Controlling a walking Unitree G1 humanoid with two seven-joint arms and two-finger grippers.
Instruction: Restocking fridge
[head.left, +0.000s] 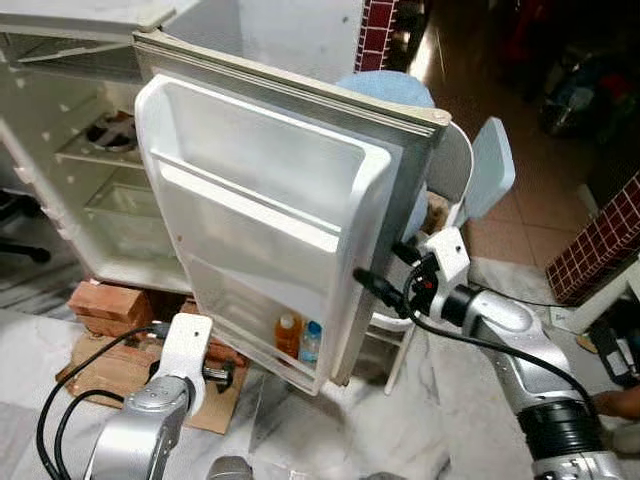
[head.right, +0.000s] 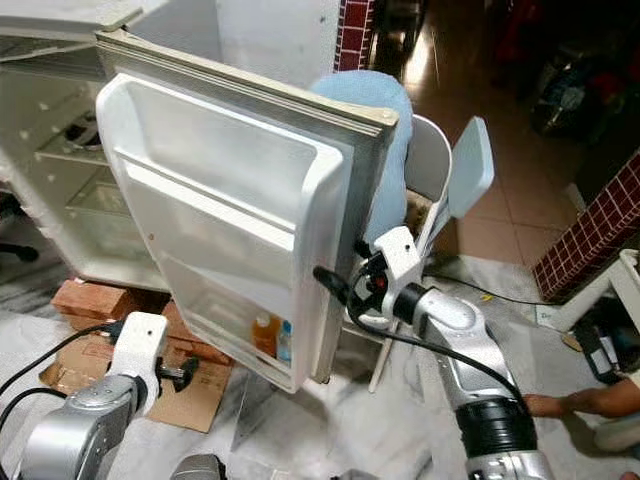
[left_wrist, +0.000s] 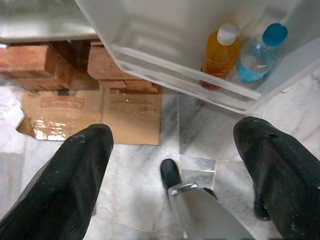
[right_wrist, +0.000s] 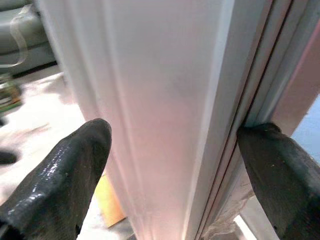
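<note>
Step in hand: door handling; the bottles look already stocked.
Fridge door (head.left: 270, 200): swung wide open.
Right hand (head.left: 385, 270): at 3 o'clock of the door, fingers spread astride its free edge (not clamped).
Left hand (left_wrist: 175, 175): spread, empty, low above the floor.
Orange bottle (left_wrist: 218, 52), blue-capped bottle (left_wrist: 260, 55): upright, touching, in the lowest door shelf.
Next move: likely to push the edge shut.

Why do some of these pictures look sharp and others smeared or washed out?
Left eye view: sharp, with the fridge door brightly lit and the room behind it dark. Left wrist view: the orange bottle and blue-capped bottle are crisp. Right wrist view: the door edge is so close it blurs and glows pinkish.
</note>
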